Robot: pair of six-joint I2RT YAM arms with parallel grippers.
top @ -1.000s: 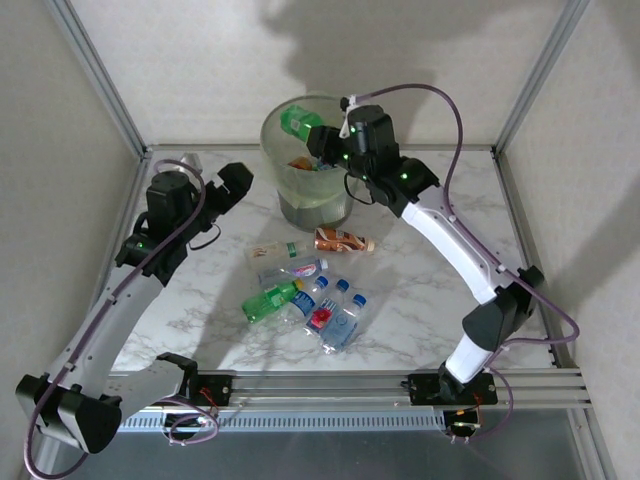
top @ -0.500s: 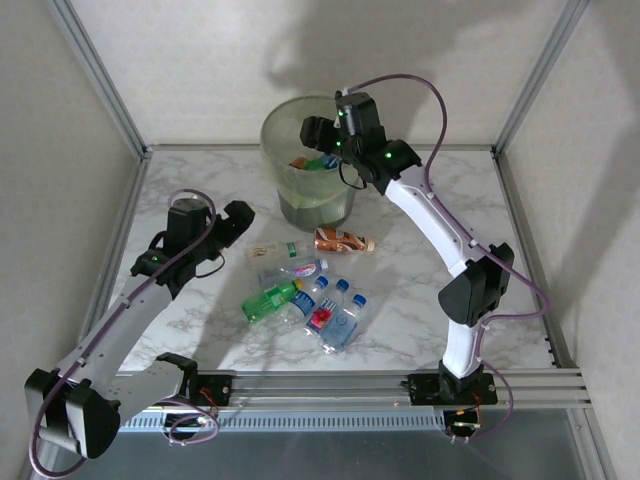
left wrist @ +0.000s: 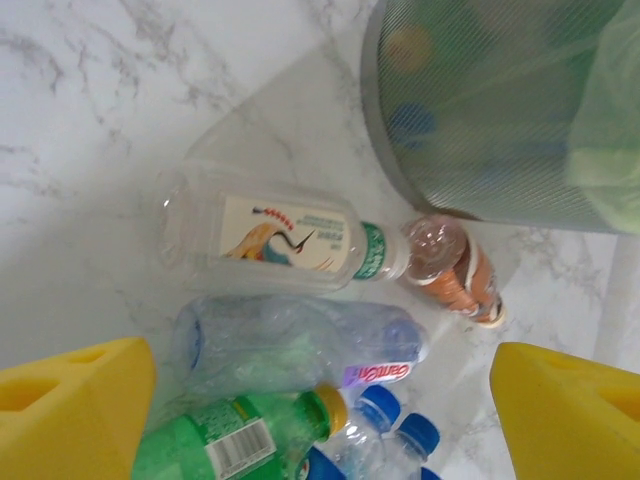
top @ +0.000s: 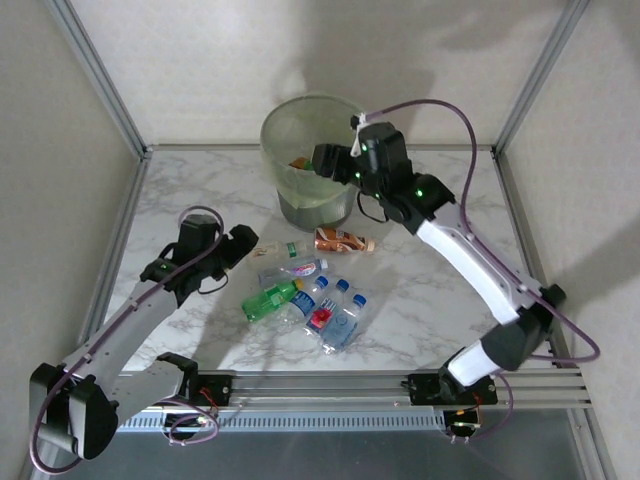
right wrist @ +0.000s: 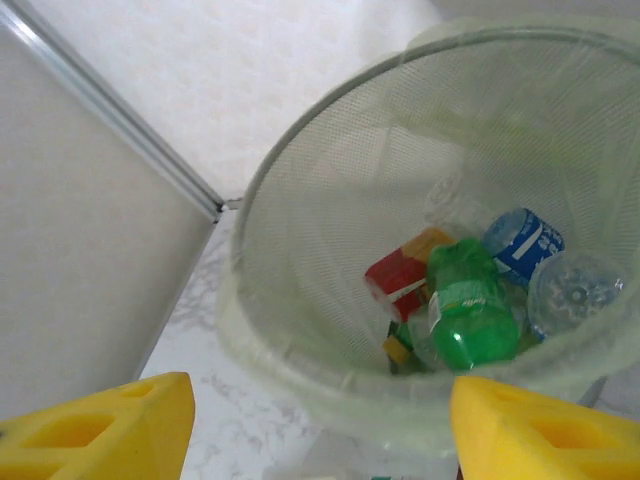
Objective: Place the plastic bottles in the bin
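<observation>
The bin [top: 300, 125] stands at the back middle of the table and holds several plastic bottles, among them a green one [right wrist: 470, 305], a red-labelled one [right wrist: 400, 275] and a blue-labelled one [right wrist: 520, 240]. My right gripper [top: 325, 160] hangs open and empty over the bin's near rim [right wrist: 300, 370]. On the table in front lie a clear white-labelled bottle [left wrist: 285, 235], an orange one [left wrist: 455, 270], a crushed clear one [left wrist: 300, 345], a green one [left wrist: 235, 435] and blue-capped ones [top: 338, 312]. My left gripper [top: 243, 243] hovers open just left of them.
Aluminium frame posts [top: 100, 75] and white walls enclose the table on the left, right and back. The arms' mounting rail [top: 330, 385] runs along the near edge. Bare marble [top: 190, 185] lies left of the bin and right of the bottles.
My right gripper opened and let the green bottle fall into the bin, then drew back slightly. My left arm swung down and right toward the bottles on the table.
</observation>
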